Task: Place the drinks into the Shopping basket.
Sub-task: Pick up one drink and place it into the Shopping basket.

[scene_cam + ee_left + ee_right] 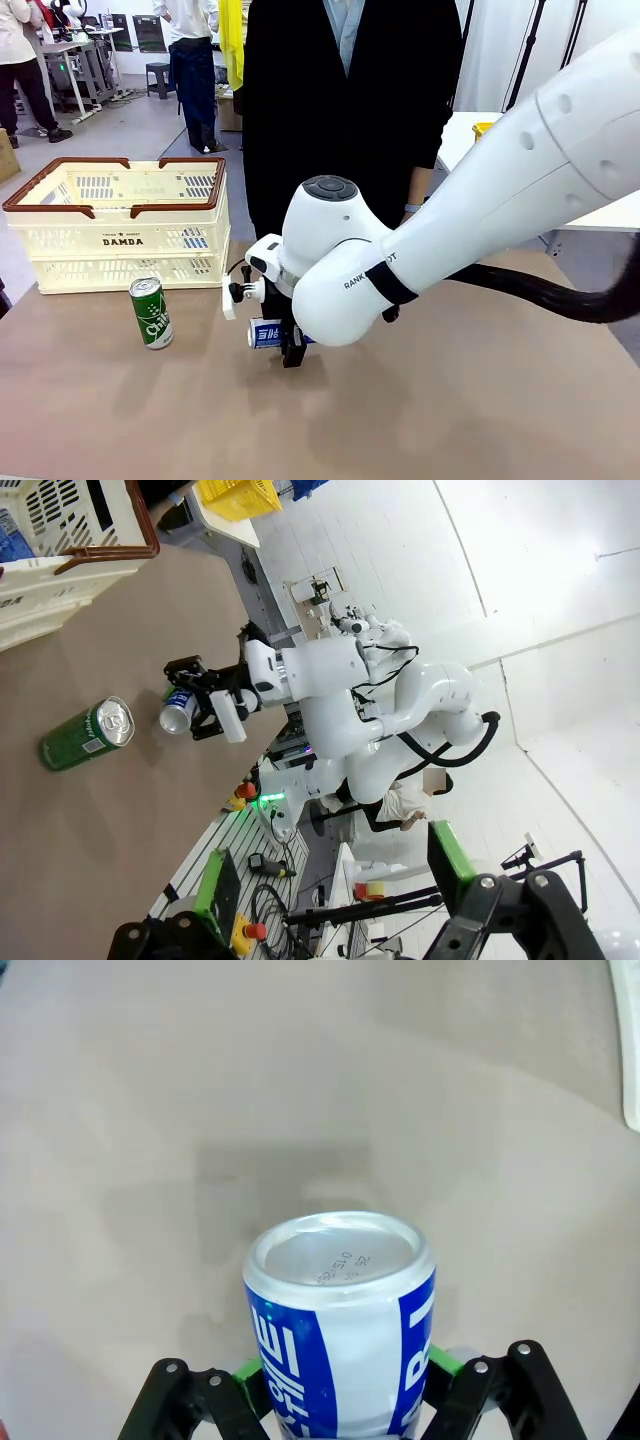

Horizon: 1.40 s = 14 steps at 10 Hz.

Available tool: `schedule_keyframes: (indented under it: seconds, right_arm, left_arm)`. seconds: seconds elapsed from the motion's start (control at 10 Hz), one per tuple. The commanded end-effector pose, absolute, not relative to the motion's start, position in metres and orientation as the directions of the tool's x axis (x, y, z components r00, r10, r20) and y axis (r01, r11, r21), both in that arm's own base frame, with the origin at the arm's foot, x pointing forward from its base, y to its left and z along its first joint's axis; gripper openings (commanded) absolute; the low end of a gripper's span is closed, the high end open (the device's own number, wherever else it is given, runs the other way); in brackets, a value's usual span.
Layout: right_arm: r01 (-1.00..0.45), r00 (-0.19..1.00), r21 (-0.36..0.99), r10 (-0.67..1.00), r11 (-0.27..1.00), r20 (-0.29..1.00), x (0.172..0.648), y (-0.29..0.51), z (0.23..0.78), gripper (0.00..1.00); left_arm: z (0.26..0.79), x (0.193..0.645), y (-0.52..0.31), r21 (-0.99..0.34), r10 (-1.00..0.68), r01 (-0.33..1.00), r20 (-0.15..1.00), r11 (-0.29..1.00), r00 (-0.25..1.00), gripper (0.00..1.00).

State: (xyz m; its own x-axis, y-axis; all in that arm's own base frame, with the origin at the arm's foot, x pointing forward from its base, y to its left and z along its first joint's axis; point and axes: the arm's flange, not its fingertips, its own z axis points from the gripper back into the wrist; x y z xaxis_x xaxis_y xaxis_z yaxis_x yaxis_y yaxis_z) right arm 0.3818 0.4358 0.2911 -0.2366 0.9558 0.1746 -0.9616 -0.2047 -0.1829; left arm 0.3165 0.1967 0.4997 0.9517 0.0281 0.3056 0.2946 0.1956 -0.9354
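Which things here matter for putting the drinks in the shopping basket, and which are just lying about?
For the job: blue can in the right gripper; green can upright on the table; cream DAMDA shopping basket.
Just lying about: yellow mesh basket on the white table beyond.

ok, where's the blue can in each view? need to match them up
Front: blue can low centre, lying sideways in the right gripper, right of the green can.
Left wrist: upper left, just right of the green can.
Right wrist: bottom centre, gripped from both sides.
Shared landmark: the right gripper shut on it.
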Motion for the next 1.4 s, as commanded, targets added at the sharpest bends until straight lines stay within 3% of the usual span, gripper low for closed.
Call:
schedule_keyframes:
  seconds: [0.0, 0.8, 0.9, 1.0, 1.3]
  right_arm:
    - [-0.974, -0.155, -0.184, 0.979, -0.129, 0.134, 0.398, 0.460, 0.289, 0.00]
    - [-0.990, -0.095, -0.117, 0.985, -0.079, 0.143, 0.410, 0.462, 0.272, 0.00]
    - [-0.990, -0.095, -0.115, 0.985, -0.079, 0.144, 0.410, 0.462, 0.272, 0.58]
    - [-0.990, -0.094, -0.113, 0.985, -0.078, 0.144, 0.411, 0.461, 0.272, 1.00]
    - [-0.991, -0.095, -0.110, 0.985, -0.080, 0.142, 0.412, 0.460, 0.271, 1.00]
  left_arm:
    - [0.502, 0.315, 0.197, -0.936, 0.027, 0.300, 0.310, 0.185, 0.950, 1.00]
    - [0.502, 0.315, 0.197, -0.936, 0.027, 0.300, 0.310, 0.185, 0.950, 1.00]
    - [0.502, 0.315, 0.197, -0.936, 0.027, 0.300, 0.310, 0.185, 0.950, 1.00]
    - [0.502, 0.315, 0.197, -0.936, 0.027, 0.300, 0.310, 0.185, 0.950, 1.00]
    - [0.502, 0.315, 0.197, -0.936, 0.027, 0.300, 0.310, 0.185, 0.950, 1.00]
